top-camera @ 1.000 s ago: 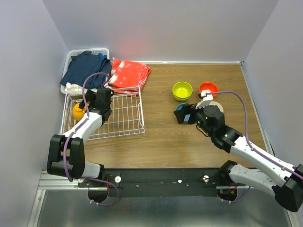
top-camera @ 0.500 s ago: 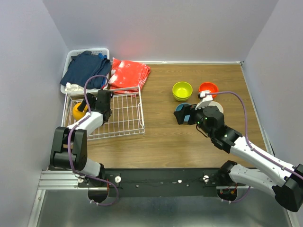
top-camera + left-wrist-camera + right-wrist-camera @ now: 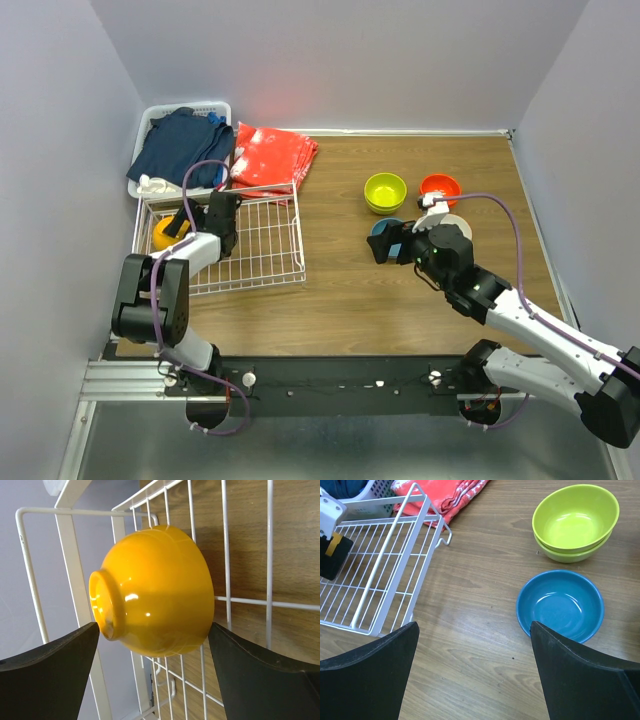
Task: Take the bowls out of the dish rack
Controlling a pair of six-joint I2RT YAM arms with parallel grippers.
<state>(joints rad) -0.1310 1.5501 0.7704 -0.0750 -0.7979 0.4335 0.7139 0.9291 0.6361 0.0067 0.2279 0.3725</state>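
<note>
Overhead, the dish rack (image 3: pixel 301 245) lies along the left edge of the bench (image 3: pixel 350 290) and holds one yellow-orange bowl (image 3: pixel 163 236) at its far left corner. The left fingers (image 3: pixel 184 223) reach over the rack to that bowl. Toward the bench's far right stand lime green bowls (image 3: pixel 385 188), a red-orange bowl (image 3: pixel 440 185), a blue bowl (image 3: pixel 381 227) and a white bowl (image 3: pixel 452 222). The right arm (image 3: pixel 500 300) partly covers the last two, and the right fingers (image 3: pixel 383 247) hover at the blue bowl's near side. A white basket (image 3: pixel 192 105) of dark blue clothes (image 3: pixel 180 148) fills the far left corner, with a red cloth (image 3: pixel 272 155) beside it.

Only the left wrist view shows the yellow-orange bowl tipped on its side on the rack's wires. The fingers stand released and spread wide, one tip just beside the foot ring and the other just beside the rim. Whether they touch it I cannot tell.

From the right wrist, the lime green bowls prove to be two, nested, just beside the upright blue bowl. These fingers too are released, wide apart. The red-orange and white bowls fall outside this view.
</note>
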